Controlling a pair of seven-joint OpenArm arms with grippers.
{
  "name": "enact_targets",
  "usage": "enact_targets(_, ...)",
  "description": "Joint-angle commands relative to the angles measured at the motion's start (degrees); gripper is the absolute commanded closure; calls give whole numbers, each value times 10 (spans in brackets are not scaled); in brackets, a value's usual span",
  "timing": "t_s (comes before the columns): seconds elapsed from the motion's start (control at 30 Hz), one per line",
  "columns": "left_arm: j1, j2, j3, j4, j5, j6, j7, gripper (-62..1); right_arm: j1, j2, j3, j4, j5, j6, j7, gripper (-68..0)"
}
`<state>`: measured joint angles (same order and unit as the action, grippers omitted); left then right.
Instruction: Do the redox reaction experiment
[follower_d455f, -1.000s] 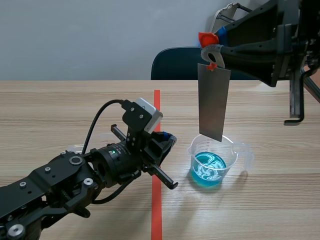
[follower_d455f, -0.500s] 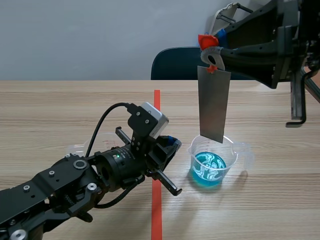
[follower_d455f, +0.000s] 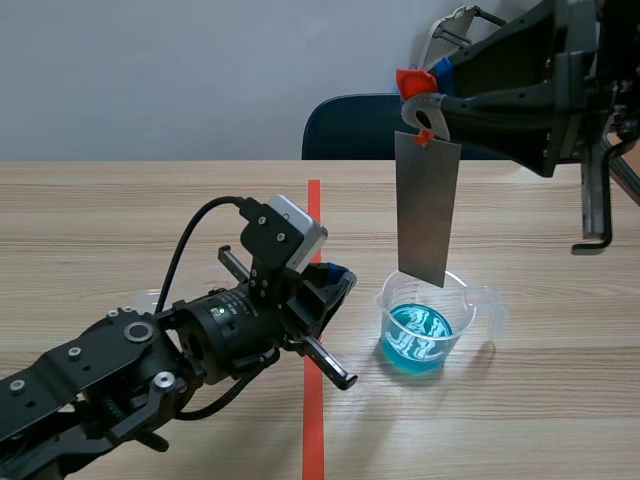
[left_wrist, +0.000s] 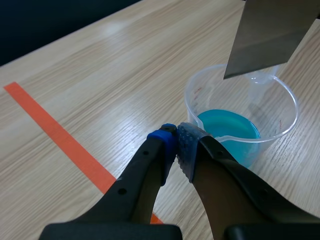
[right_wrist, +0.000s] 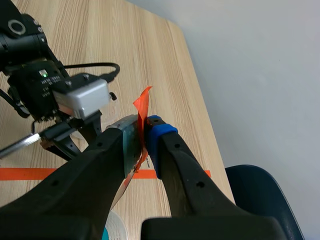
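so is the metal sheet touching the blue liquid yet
Apart. The left wrist view shows the metal sheet ending near the rim of the cup, well above the blue liquid.

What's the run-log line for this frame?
left gripper: shut, empty, beside beaker | right gripper: holds metal sheet by orange tab | sheet over blue liquid, undipped

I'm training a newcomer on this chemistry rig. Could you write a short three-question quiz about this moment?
1. True or false: the flat grey metal sheet is dipped in the blue liquid.
2. Which jaws hold the sheet by its orange-red tab? A) left B) right
3. Fill in: the left jaws, beside the clear plastic beaker, are ____ (open/shut).

Key: 1 false, it hangs above the liquid; 2 B; 3 shut, on nothing.
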<state>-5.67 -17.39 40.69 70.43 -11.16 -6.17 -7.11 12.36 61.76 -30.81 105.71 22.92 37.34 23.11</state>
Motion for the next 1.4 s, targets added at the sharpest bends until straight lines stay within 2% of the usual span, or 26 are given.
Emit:
enact_targets(0.0,13,-11,-3,29,-4,4,-7,-25,10,9,13,2,8,-2,8,-7)
enact_targets(0.17,60,-49,-12,79,-6,22,-8,-25,10,9,13,2,9,-2,8,-7)
enact_targets(0.43,136,-105,-36,158,-6,31,-22,-25,10,9,13,2,8,-2,8,-7)
enact_targets(0.73,200,-159,-37,241,-6,71,-28,-41,10,9,13,2,8,-2,8,-7)
enact_targets(0.8,210,-167,-37,254,-6,85,-30,-96,10,9,13,2,8,-2,8,-7)
enact_targets(0.97,230,-171,-38,266,-6,128,-39,-282,10,9,17,2,9,-2,8,-7)
enact_targets(1.1,231,-171,-38,266,-6,130,-38,-462,10,9,20,2,9,-2,8,-7)
enact_targets(1.17,231,-171,-38,266,-5,129,-38,-530,10,9,20,2,9,-2,8,-7)
enact_targets(1.27,231,-171,-38,266,-5,129,-38,-579,10,9,20,2,9,-2,8,-7)
enact_targets(1.37,231,-171,-38,266,-2,129,-40,-588,10,9,20,2,9,-2,8,-7)
